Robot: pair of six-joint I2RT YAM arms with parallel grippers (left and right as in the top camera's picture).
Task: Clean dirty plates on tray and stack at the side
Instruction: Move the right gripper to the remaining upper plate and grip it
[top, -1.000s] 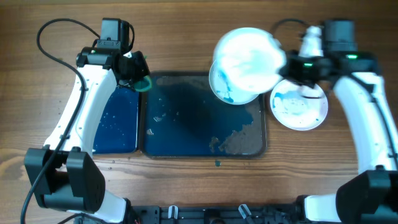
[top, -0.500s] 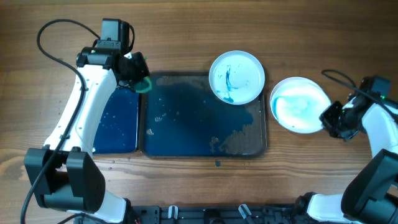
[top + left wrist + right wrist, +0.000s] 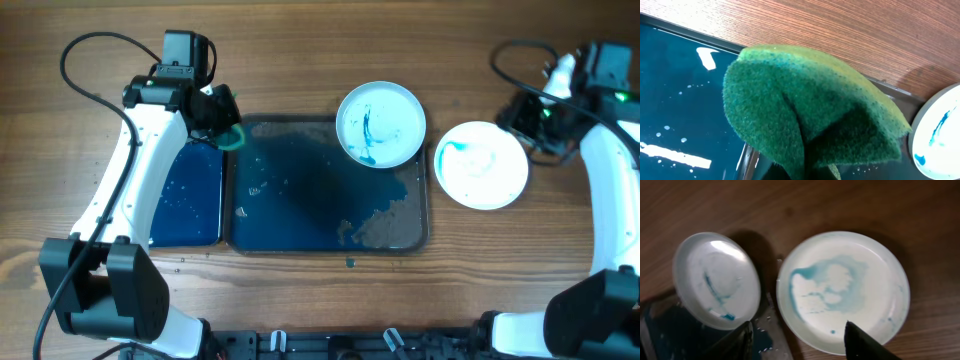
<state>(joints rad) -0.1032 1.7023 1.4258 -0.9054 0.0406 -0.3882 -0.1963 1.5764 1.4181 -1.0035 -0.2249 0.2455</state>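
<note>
A white plate [image 3: 380, 123] streaked with teal is seen lying across the far rim of the dark tray [image 3: 300, 200] near its right corner, part of it over the table [image 3: 300, 60]. A second plate [image 3: 481, 165], washed with pale teal, is set on the table just beside the tray's right end, apart from the first. Only its top face is shown, so whether another plate lies beneath it cannot be told.

The right gripper [image 3: 799, 341] is held by the far right rim of this second plate. In the right wrist view only the dark tips of its fingers [image 3: 860, 342] are shown, cut off by the bottom edge. The jaws are spread wide and nothing is gripped. From overhead the gripper is only a dark mass by the plate's far right rim, and its fingers cannot be made out.

The left gripper [image 3: 224, 127] is held over the tray's far left corner, closed on a green sponge [image 3: 810, 110]. The sponge is folded and pinched at its lower end and fills most of the left wrist view, so the jaws are hidden behind it. A sliver of the first plate is caught at that view's right edge. A narrower tray [image 3: 185, 200], flecked with pale drops, is partly covered by the left arm.
</note>
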